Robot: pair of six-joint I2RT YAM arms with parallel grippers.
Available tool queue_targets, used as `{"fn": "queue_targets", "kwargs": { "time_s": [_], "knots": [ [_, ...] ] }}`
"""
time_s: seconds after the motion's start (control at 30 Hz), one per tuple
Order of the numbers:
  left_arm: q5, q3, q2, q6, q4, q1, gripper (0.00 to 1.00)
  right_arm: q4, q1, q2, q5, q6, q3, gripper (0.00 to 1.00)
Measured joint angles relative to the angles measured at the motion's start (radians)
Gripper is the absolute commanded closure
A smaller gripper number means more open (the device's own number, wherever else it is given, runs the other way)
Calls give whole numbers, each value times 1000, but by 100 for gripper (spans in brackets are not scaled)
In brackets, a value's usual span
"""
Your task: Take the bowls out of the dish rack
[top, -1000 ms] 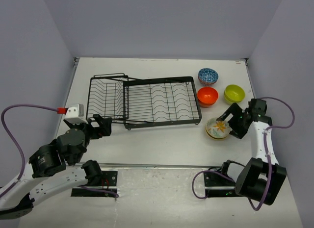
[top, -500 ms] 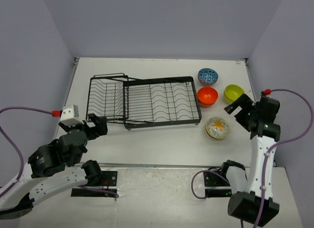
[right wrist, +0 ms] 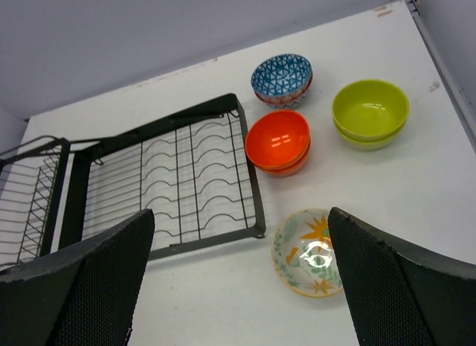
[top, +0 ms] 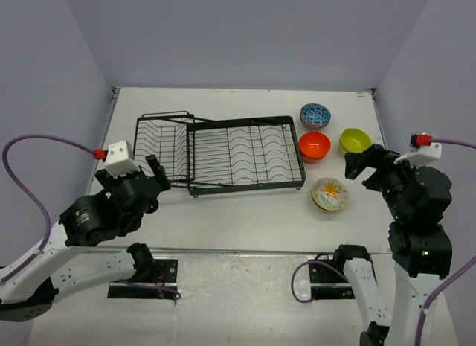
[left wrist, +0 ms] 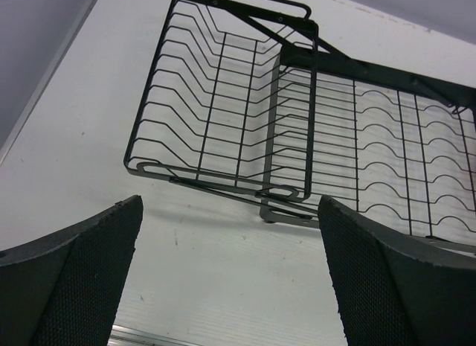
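The black wire dish rack (top: pixel 223 154) stands empty in the middle of the table; it also shows in the left wrist view (left wrist: pixel 297 138) and the right wrist view (right wrist: pixel 163 182). To its right on the table sit a blue-and-white patterned bowl (top: pixel 315 115), an orange bowl (top: pixel 314 146), a lime green bowl (top: pixel 355 141) and a cream floral bowl (top: pixel 330 194). The same bowls show in the right wrist view: blue (right wrist: pixel 281 78), orange (right wrist: pixel 278 141), green (right wrist: pixel 370 111), floral (right wrist: pixel 311 252). My left gripper (top: pixel 152 184) is open and empty near the rack's left end. My right gripper (top: pixel 362 167) is open, empty, raised right of the bowls.
The table's near edge is a metal rail (top: pixel 245 251) in front of the arm bases. Grey walls close in the left, back and right sides. Purple cables (top: pixel 44 141) loop off both arms.
My right arm has lifted up and back from the floral bowl, which stays on the table. My left arm has risen and swung a little toward the rack.
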Motion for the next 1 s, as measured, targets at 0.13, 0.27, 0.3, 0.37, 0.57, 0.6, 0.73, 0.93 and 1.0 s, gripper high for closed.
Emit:
{"fn": "queue_targets", "kwargs": {
  "time_s": [0.13, 0.27, 0.3, 0.37, 0.57, 0.6, 0.73, 0.93, 1.0],
  "knots": [
    [-16, 19, -76, 0, -59, 0, 0, -8, 62, -41, 60, -20, -68, 1],
    [-26, 13, -174, 29, -86, 1, 0, -22, 123, -114, 102, -33, -126, 1],
    [-28, 4, -208, 48, -73, 1, 0, -22, 130, -126, 103, -36, -130, 1],
    [-45, -18, -284, 75, -41, 1, 0, -17, 147, -174, 104, -38, -140, 1],
    [-85, -44, -315, 99, 20, 24, 0, -18, 171, -277, 102, -51, -154, 1],
    [-82, -45, -283, 110, 35, 51, 0, -17, 174, -282, 101, -54, -154, 1],
    [-15, -58, -83, 184, 134, 183, 0, 6, 207, -281, 127, -70, -188, 1],
    [50, -78, 102, 175, 142, 202, 0, 2, 331, -282, 277, -106, -224, 1],
    [57, -86, 37, 176, 137, 203, 0, 1, 355, -306, 307, -114, -240, 1]
  ]
}}
